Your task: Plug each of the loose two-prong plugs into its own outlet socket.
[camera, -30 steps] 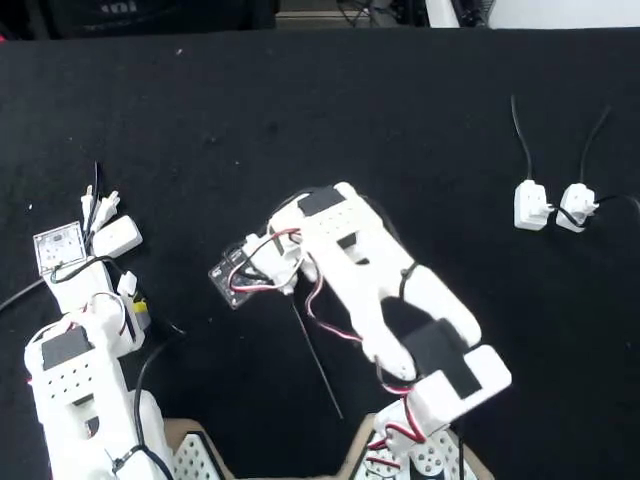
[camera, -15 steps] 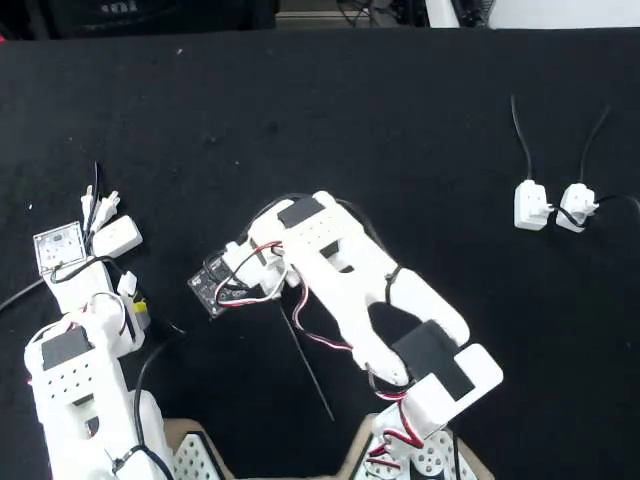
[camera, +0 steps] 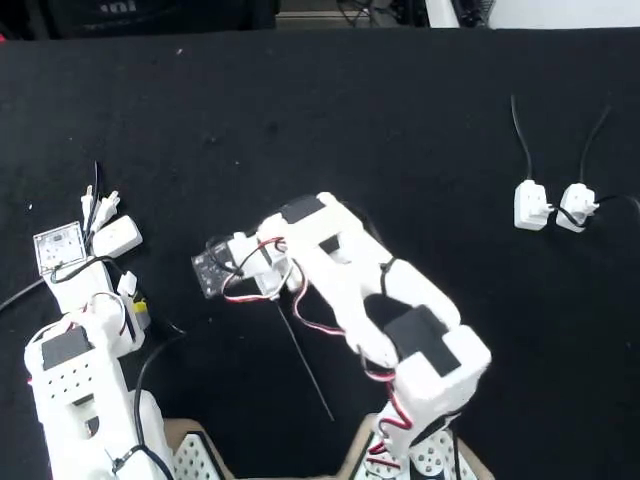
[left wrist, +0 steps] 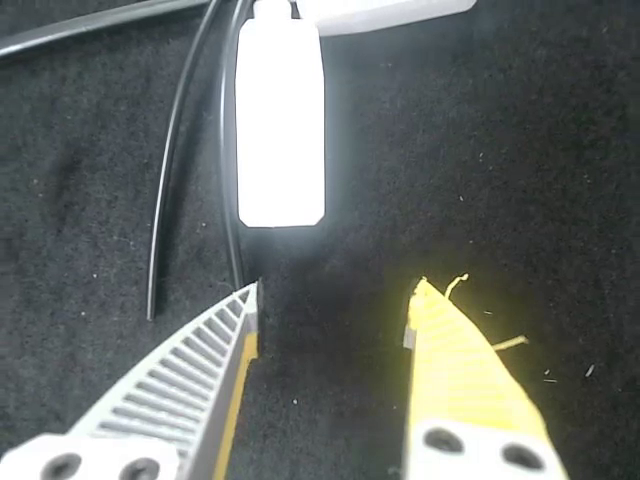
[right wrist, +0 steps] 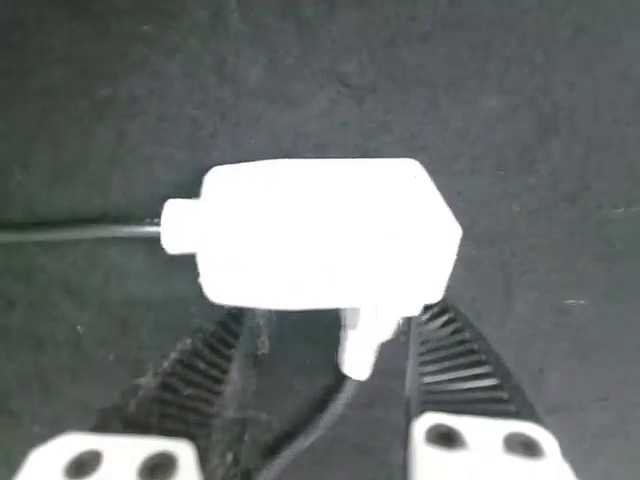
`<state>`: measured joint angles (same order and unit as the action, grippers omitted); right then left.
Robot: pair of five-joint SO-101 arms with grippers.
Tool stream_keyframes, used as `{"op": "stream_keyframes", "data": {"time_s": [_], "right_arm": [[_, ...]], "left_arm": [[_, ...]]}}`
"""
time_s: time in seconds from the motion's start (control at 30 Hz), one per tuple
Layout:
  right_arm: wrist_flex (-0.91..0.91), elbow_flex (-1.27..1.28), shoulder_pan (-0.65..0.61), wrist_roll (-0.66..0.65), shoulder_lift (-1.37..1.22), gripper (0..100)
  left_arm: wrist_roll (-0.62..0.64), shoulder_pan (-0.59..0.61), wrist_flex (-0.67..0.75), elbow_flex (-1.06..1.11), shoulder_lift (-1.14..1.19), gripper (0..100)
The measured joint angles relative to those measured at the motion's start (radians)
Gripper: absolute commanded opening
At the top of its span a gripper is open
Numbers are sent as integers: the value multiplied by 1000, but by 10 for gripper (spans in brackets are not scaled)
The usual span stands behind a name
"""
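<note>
A white outlet socket with a plug (right wrist: 320, 235) in its side lies on the black cloth just beyond my right gripper (right wrist: 335, 320). Its cord runs off sideways, and the plug (right wrist: 365, 345) points back between the open fingers, which do not clamp it. In the high view the right arm (camera: 330, 250) bends over the table's middle and covers this socket; the thin black cord (camera: 305, 360) trails toward the front edge. My left gripper (left wrist: 335, 300) stands open a short way from a white outlet socket (left wrist: 280, 120) with black cables (left wrist: 170, 180) beside it. The left arm (camera: 75, 360) sits at the front left.
Two white plug-and-socket pairs (camera: 530, 205) (camera: 575, 207) with black cords lie at the far right. A white block (camera: 118, 237) and small white parts (camera: 100, 205) cluster ahead of the left arm. Black cloth (camera: 400, 120) covers the table.
The right arm has stayed over the middle and turned its wrist; the thin cord shifted slightly left with it. The left arm has kept still.
</note>
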<state>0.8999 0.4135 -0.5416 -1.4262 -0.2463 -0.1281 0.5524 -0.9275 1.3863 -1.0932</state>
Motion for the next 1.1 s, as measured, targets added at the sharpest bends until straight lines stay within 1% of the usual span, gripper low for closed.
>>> {"op": "stream_keyframes", "data": {"time_s": [0.07,0.17,0.2,0.23,0.27,0.43,0.53,0.6,0.73,0.83,1.0,1.03,1.1], "right_arm": [[-26,-5,8,11,-20,145],[-37,-32,12,31,-43,3],[-38,-52,12,54,-46,26],[-40,-72,15,80,-49,28],[-38,-91,18,115,-52,9],[23,-164,72,313,-61,10],[95,-226,121,471,-61,10],[175,-276,163,605,-61,10],[410,-396,241,913,-64,10],[562,-474,287,1108,-68,11],[578,-493,364,1439,-123,11],[578,-493,371,1485,-149,11],[586,-493,376,1530,-193,12]], "left_arm": [[0,0,0,0,0,238],[0,0,0,0,0,238],[0,0,0,0,0,238],[0,0,0,0,0,238],[0,0,0,0,0,238],[0,0,0,0,0,238],[0,0,0,0,0,238],[0,0,0,0,0,238],[0,0,0,0,0,238],[0,0,0,0,0,238],[0,0,0,0,0,238],[0,0,-5,0,0,238],[0,0,-18,0,0,238]]}}
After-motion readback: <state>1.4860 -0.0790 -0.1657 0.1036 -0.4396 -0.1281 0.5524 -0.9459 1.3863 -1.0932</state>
